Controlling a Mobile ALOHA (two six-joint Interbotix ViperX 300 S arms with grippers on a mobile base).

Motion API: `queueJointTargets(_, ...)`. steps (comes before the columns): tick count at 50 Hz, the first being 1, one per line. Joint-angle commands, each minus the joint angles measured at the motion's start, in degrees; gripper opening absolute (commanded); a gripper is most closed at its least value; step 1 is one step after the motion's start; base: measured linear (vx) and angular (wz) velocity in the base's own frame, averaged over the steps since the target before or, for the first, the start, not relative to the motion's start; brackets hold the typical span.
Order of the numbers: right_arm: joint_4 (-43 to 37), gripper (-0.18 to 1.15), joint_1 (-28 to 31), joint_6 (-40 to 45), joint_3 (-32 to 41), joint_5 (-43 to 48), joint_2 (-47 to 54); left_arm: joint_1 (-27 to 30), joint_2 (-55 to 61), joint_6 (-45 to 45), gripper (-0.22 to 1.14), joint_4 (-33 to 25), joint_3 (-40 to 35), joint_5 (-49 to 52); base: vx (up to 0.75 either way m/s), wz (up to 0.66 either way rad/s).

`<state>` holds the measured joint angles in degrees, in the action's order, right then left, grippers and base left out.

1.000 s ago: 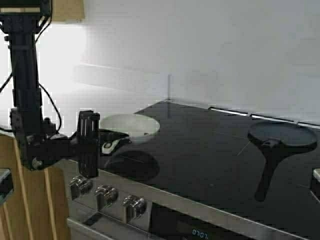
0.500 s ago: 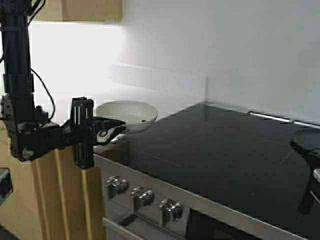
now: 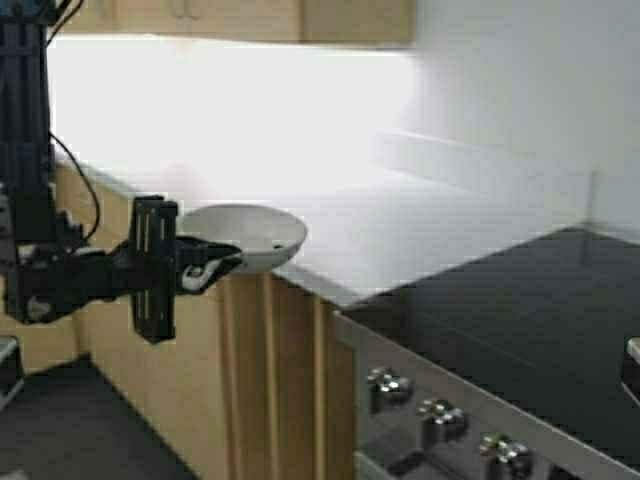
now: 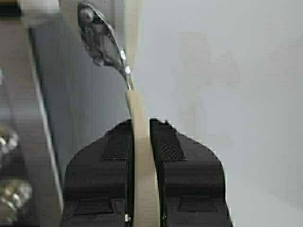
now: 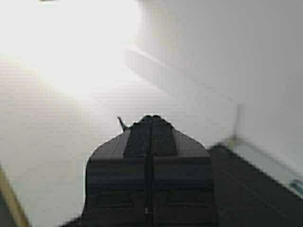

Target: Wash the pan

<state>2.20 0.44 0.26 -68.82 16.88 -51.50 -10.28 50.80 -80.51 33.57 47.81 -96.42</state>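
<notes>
The small white pan (image 3: 243,235) hangs in the air at the left, level with the edge of the white counter (image 3: 400,240). My left gripper (image 3: 205,268) is shut on its pale cream handle (image 4: 141,156); the dark metal handle joint (image 4: 100,39) shows beyond the fingers in the left wrist view. My right gripper (image 5: 151,117) is shut and empty, held over the counter near the hob; only a bit of that arm shows in the high view (image 3: 631,368).
The black glass hob (image 3: 530,320) with a row of knobs (image 3: 440,415) fills the lower right. Wooden cabinet fronts (image 3: 270,380) stand below the counter. Wall cabinets (image 3: 300,18) hang above. A dark floor (image 3: 80,430) lies at the lower left.
The robot has driven and turned to the left: the hob and black pan slid right, the black pan out of view. The left gripper keeps its hold on the pan's handle.
</notes>
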Motion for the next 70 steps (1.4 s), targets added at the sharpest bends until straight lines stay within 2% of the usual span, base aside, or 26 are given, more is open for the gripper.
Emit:
queueJointTargets(1,0.09,0.06,0.0,0.0,0.79,0.26,0.35,-0.18,-2.64,1.05,0.03,0.09,-0.97,-1.05,0.09,0.46)
queueJointTargets(23,0.09,0.06,0.0,-0.18,0.79,0.44,0.53,-0.18,-2.81,0.53,0.03,0.26,-4.75,-0.44,0.11,0.54)
queueJointTargets(70,0.09,0.06,0.0,-0.18,0.35,1.14,1.85,-0.18,-4.22,-0.97,0.03,2.02,-6.86,-0.44,0.15,0.66)
